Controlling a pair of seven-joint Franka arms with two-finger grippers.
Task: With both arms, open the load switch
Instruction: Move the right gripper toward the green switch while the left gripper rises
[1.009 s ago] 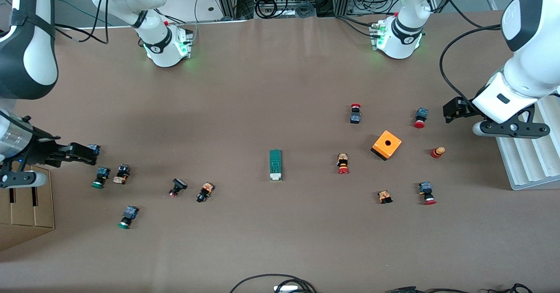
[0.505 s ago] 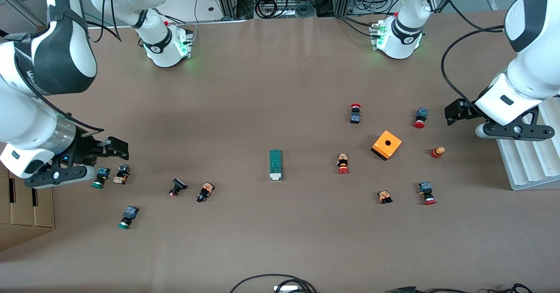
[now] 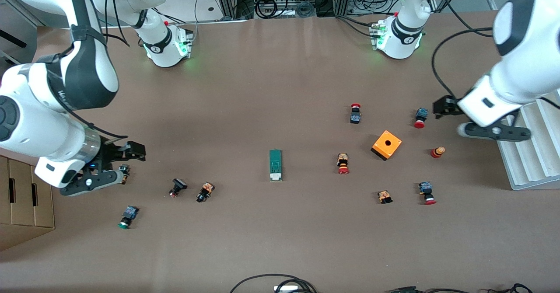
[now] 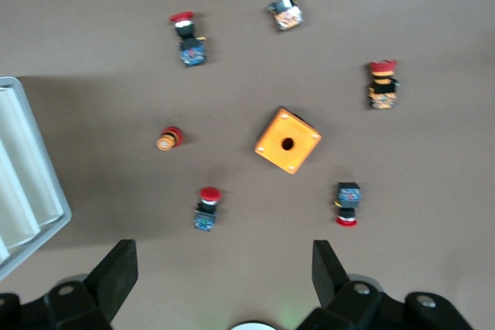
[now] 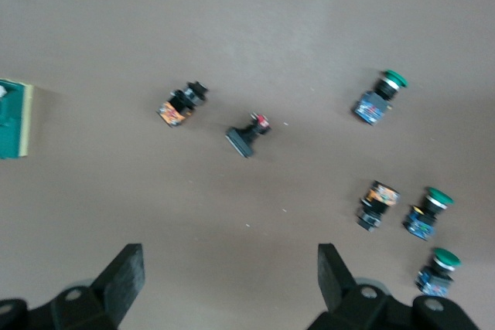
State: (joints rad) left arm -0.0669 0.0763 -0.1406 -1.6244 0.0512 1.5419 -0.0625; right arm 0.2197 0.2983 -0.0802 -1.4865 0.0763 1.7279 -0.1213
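Note:
The load switch (image 3: 275,165) is a narrow green block with a white end. It lies flat near the table's middle and shows at the edge of the right wrist view (image 5: 14,120). My right gripper (image 3: 134,150) hangs open over the push buttons toward the right arm's end of the table. Nothing is between its fingers (image 5: 124,274). My left gripper (image 3: 442,107) is open and empty too, over bare table beside a red-capped button (image 3: 420,118) toward the left arm's end. Both grippers are well apart from the switch.
An orange box with a hole (image 3: 386,144) stands among several red-capped buttons toward the left arm's end. Green-capped and black buttons (image 3: 127,216) lie toward the right arm's end. A white ridged rack (image 3: 531,153) and a cardboard box (image 3: 22,197) sit at the table's two ends.
My right arm has swung in from the table's end toward the middle, its gripper now over the buttons. My left gripper has shifted a little toward the middle. Both stayed open.

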